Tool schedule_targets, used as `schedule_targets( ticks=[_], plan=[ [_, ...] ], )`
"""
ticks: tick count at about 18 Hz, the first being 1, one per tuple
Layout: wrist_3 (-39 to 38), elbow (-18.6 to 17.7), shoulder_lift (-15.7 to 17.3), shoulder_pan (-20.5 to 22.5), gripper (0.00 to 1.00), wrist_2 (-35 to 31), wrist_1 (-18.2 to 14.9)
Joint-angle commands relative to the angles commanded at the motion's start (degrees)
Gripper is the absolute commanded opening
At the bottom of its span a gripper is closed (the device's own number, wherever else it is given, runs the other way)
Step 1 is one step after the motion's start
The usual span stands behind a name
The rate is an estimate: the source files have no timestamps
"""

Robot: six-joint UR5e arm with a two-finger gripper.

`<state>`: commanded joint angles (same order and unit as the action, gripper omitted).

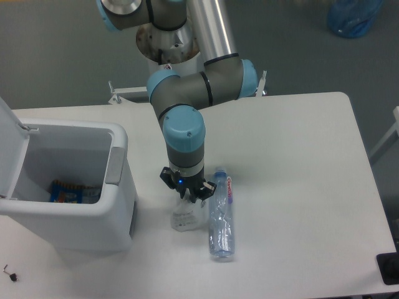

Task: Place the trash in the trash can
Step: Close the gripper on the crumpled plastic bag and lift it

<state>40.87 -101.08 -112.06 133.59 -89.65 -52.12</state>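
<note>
The gripper is lowered onto the small crumpled clear plastic wrapper on the white surface. It is closing, not spread wide. The clear plastic bottle with blue cap is seen just beside.

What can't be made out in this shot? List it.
- Gripper jaws: any grip on the wrapper is unclear.
- Trash can lid: cut by the left edge.
- Bottle label text: too small.
</note>
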Motion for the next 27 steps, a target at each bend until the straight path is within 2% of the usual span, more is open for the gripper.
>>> schedule_targets(
  ticks=[4, 11, 15, 18, 27],
  plan=[
    [-0.09, 1.31, 0.26, 0.09, 0.0, 0.44, -0.09],
    [-3.95, 7.2, 1.32, 1.66, 0.0, 5.44, -0.26],
    [-13.68, 14.83, 1.41, 3.16, 0.0, 10.1, -0.26],
    [-20.64, 18.8, 2.72, 5.0, 0.0, 15.36, -0.26],
    [-32.16, 18.81, 10.71, 7.47, 0.0, 30.92, -0.7]
  ],
)
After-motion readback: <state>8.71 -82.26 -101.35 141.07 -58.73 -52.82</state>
